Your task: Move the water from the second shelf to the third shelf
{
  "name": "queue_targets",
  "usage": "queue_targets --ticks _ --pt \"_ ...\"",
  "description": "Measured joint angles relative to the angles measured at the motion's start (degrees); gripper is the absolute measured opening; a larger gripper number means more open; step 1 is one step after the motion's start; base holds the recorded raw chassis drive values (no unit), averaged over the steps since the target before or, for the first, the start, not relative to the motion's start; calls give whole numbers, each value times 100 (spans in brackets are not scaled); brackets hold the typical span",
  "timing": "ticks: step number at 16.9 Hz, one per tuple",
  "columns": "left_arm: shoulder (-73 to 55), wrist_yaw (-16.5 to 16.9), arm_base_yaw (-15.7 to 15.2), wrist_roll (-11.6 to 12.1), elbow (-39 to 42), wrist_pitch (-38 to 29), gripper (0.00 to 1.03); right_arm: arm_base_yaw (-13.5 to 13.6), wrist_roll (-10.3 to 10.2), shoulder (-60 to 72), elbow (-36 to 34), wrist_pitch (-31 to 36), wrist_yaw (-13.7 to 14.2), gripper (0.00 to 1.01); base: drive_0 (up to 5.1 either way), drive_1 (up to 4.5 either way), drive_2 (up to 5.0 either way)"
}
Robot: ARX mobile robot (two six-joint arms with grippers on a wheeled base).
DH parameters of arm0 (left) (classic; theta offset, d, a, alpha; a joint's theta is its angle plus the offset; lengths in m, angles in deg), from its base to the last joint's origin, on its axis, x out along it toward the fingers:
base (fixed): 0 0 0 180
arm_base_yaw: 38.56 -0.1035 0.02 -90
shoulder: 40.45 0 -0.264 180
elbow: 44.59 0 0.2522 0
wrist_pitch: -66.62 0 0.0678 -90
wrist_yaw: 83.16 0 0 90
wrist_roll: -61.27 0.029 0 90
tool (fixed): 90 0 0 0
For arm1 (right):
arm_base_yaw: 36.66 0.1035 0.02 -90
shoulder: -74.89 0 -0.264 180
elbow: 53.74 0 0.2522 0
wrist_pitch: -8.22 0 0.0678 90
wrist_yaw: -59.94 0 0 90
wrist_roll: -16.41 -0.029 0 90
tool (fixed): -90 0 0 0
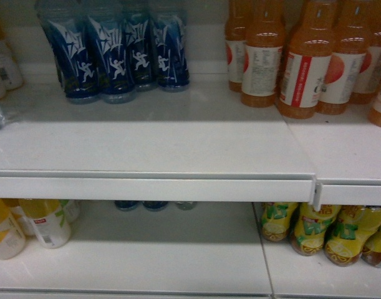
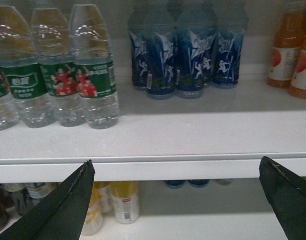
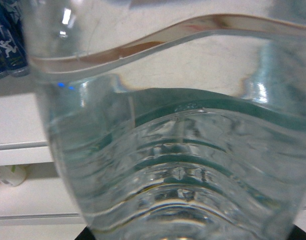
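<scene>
- The right tool (image 3: 188,235) is gripping a water bottle (image 3: 178,150), which is filling the right wrist view.
- The left tool (image 2: 175,200) is hanging open before the shelf (image 2: 193,135).
- More water bottles (image 2: 92,75) are standing far left, beside blue bottles (image 2: 185,55).

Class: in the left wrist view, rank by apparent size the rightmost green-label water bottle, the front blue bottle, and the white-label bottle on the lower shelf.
1. Water bottle, nearest.
2. Blue bottle.
3. White-label bottle, partly hidden by the shelf, so unsure.
</scene>
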Motion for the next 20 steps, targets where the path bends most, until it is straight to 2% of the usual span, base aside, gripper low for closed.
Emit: queue_targets --ticks 20 --pt "0 2 0 0 0 -4 98 0 0 2 0 -15 -2 40 -502 243 243"
